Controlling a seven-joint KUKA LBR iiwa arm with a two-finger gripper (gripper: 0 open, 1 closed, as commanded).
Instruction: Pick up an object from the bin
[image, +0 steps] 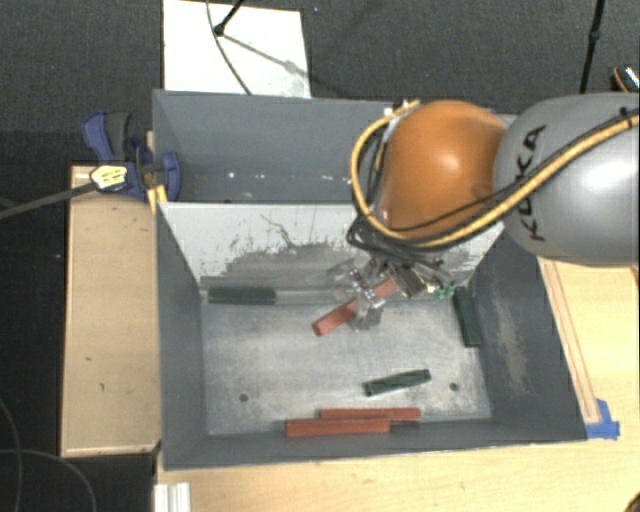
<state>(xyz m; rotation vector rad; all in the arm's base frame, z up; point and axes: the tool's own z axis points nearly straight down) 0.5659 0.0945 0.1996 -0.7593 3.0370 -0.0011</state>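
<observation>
- Gripping a short reddish-brown rectangular bar (333, 320) near the middle of the grey metal bin (260, 150), the gripper (368, 300) has its fingers clenched on the bar's middle.
- A dark green flat bar (240, 295) lies to the left by the back wall.
- A second dark green bar (466, 318) lies just right of the gripper.
- A small dark green stick (397, 381) lies nearer the front.
- Two long reddish-brown strips (338, 428) lie together along the front wall.
- Bare floor lies left of and in front of the held bar.
- The grey arm (580, 180) reads "KUKA".
</observation>
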